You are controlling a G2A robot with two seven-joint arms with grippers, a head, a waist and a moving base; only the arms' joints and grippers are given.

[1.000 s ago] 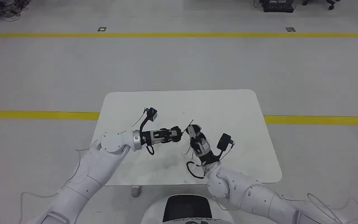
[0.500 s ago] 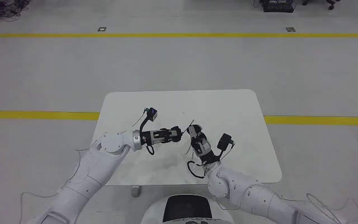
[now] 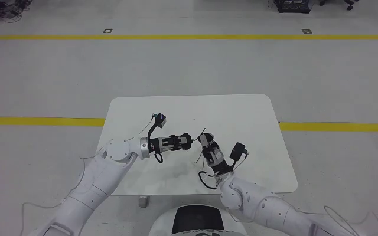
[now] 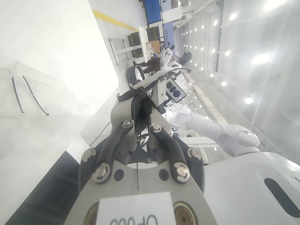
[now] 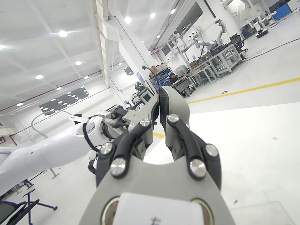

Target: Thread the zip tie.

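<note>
black zip tie (image 4: 125, 95) hangs in the air over the middle of the white desk (image 3: 248, 118), between the two tools. left tool (image 4: 140, 95) is clamped on one part of it. right tool (image 5: 160, 98) is pinched narrow on another part, tips close to the left's. judgement: gripping it at two places, off the desk, lets the tail be lined up with the head slot. clear tray (image 4: 56, 87) on the desk holds two spare ties (image 4: 17, 94), side by side, not touching.

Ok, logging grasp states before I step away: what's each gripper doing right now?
The left gripper: shut on the zip tie.
The right gripper: also shut on the zip tie.
</note>
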